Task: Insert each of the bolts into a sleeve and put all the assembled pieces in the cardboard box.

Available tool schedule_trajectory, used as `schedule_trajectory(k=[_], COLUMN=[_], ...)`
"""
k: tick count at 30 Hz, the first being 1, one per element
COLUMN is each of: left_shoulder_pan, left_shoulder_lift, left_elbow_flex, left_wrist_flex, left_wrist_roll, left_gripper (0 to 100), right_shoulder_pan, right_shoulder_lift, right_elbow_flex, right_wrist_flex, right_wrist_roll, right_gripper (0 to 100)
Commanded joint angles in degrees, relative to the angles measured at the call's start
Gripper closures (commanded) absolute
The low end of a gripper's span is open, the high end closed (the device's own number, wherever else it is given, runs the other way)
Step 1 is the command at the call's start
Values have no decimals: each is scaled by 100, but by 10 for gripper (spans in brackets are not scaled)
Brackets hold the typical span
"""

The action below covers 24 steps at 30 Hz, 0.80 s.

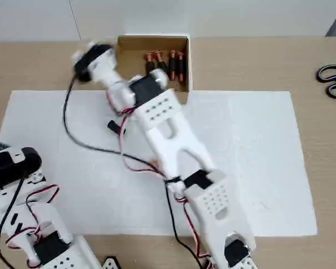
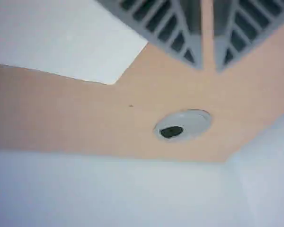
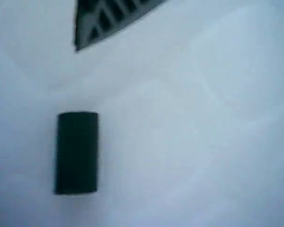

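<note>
Black and lying on its side, a lone sleeve [image 1: 113, 126] is resting on the white paper sheet [image 1: 257, 157]. It is sitting just beside the right arm's forearm and apart from the cardboard box [image 1: 186, 67]. In the right wrist view the sleeve [image 3: 76, 152] is showing as a dark cylinder on the pale sheet, with a grey ribbed part of the arm's own claw above it in the picture. We cannot make out whether anything is sitting inside it.

The box is standing on the wooden table [image 1: 257, 61] at the far edge of the sheet. Inside it we are counting what look like four bolts [image 1: 159, 59], lying side by side with their orange heads toward the far wall and black sleeves around their shanks.

The right arm is stretching diagonally across the sheet, and the right gripper [image 1: 92, 60] is hanging just outside the box's left wall. We are not able to tell whether this claw is open or closed.

The left gripper [image 1: 10, 165] is hovering at the sheet's left edge, near the front of the table, and we cannot tell its state either. The left wrist view is taking in a corner of the sheet and a round pale disc [image 2: 184, 124] with a dark spot, set in the table. Scissors [image 1: 333, 80] are lying at the table's far right, well apart from everything else.
</note>
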Motion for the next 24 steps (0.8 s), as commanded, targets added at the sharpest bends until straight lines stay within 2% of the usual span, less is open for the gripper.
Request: schedule_trajectory(k=[1,8,24], left_shoulder_pan=[-70,-70,-70], left_shoulder_lift=[-44,-44,-44], left_elbow_flex=[-22,-22,-22], left_wrist_flex=[35,35,35], left_wrist_roll=[44,44,44], left_gripper=[994,994,994], right_shoulder_pan=[-119,-180,-391], right_shoulder_lift=[382,1200,1789], right_elbow_flex=[-176,-176,-176], right_wrist_flex=[-277,-778,-1341], right_wrist_roll=[149,158,158], right_gripper=[793,793,794])
